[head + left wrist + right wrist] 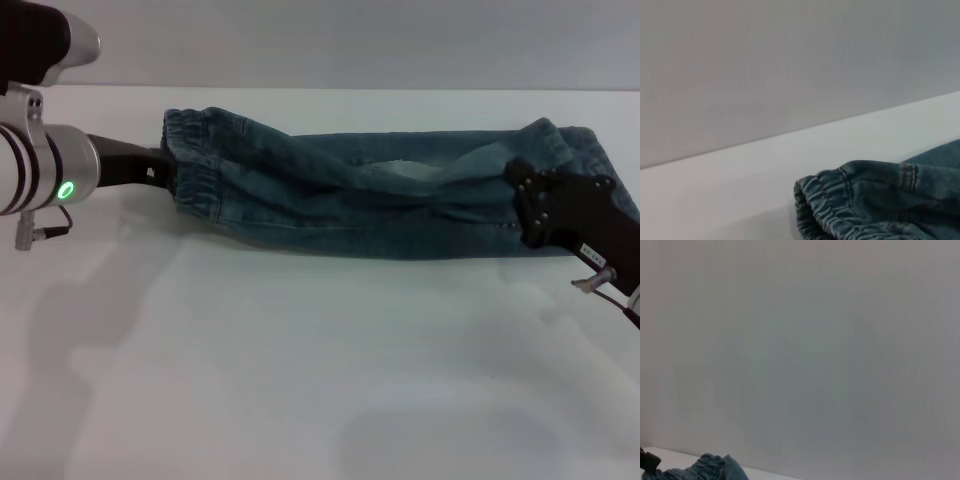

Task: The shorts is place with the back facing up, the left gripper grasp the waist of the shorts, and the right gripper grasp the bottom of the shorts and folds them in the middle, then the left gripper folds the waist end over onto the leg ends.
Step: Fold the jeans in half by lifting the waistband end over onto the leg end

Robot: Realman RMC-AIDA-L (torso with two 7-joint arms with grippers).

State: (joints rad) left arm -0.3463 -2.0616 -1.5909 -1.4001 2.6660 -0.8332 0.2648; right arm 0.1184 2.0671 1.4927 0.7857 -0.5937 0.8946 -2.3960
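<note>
The blue denim shorts (380, 200) lie as a long strip, doubled lengthwise, across the far part of the white table (300, 370). The ruffled waist (195, 165) is at the left end. My left gripper (166, 170), on the wrist with the green ring, grips its edge, and the fingertips are hidden in the cloth. The left wrist view shows the gathered waist (840, 210) close up. My right gripper (518, 186) is shut and empty above the shorts (570, 150) at the right end. In the right wrist view, only a scrap of denim (710, 470) shows.
A plain grey wall (350, 40) rises just behind the table's far edge. The white tabletop stretches from the shorts to the near edge.
</note>
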